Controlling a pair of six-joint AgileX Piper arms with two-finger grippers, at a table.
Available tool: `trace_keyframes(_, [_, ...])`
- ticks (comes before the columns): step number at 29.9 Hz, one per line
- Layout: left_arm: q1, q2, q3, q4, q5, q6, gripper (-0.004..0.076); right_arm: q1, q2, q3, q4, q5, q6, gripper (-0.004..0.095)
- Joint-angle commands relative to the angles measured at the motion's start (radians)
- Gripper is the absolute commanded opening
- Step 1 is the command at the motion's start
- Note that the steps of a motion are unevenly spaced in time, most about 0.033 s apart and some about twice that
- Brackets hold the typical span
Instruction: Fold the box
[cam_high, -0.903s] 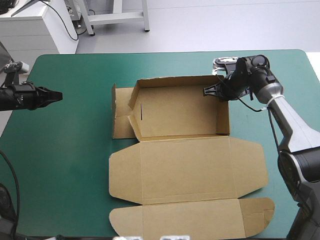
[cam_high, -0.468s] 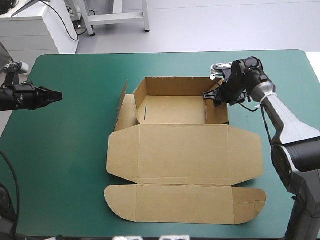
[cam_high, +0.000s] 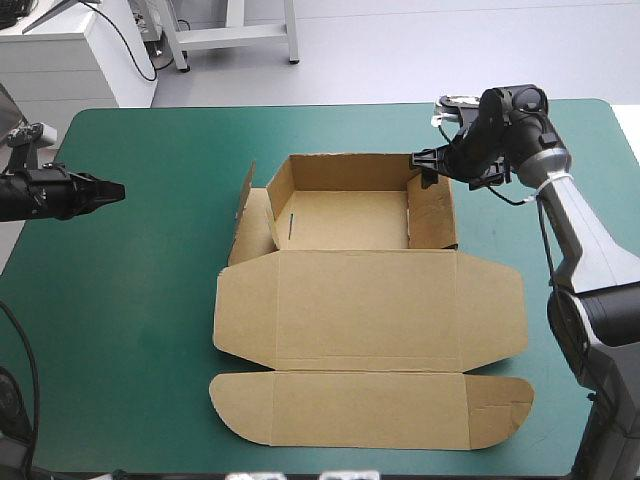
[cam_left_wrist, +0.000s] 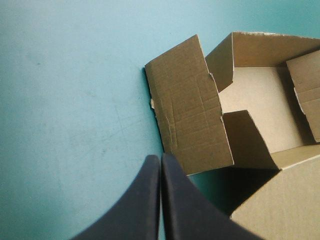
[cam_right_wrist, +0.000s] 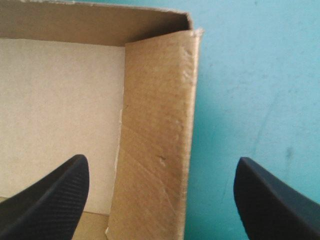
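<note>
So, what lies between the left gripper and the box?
Only bare teal-green cover. The high view shows this stretch plainly, with the left gripper standing apart from the box.

We hold our left gripper (cam_high: 118, 189) well to the left of the box (cam_high: 350, 300), its fingers pressed together and pointing toward it. Our right gripper (cam_high: 421, 158) hangs at the box's far right corner, fingers spread wide astride its right wall.

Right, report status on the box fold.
Left gripper shut, clear of the box. Right gripper open, astride its right wall. Walls up, lid flat, left flap leaning out. No obstruction seen.
</note>
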Motion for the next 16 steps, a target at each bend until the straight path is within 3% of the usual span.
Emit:
trace_keyframes(1, [0.003, -0.041, -0.022, -0.07, 0.017, -0.011, -0.0008, -0.007, -0.064, 0.039, 0.032, 0.007, 0.0, 0.0738])
trace_keyframes(13, [0.003, -0.041, -0.022, -0.072, 0.017, -0.011, -0.0008, -0.007, -0.016, 0.132, 0.021, -0.048, 0.003, 0.0734])
trace_keyframes(16, [0.003, -0.041, -0.022, -0.072, 0.022, -0.011, -0.0008, -0.007, 0.006, 0.132, 0.025, -0.035, 0.003, 0.067])
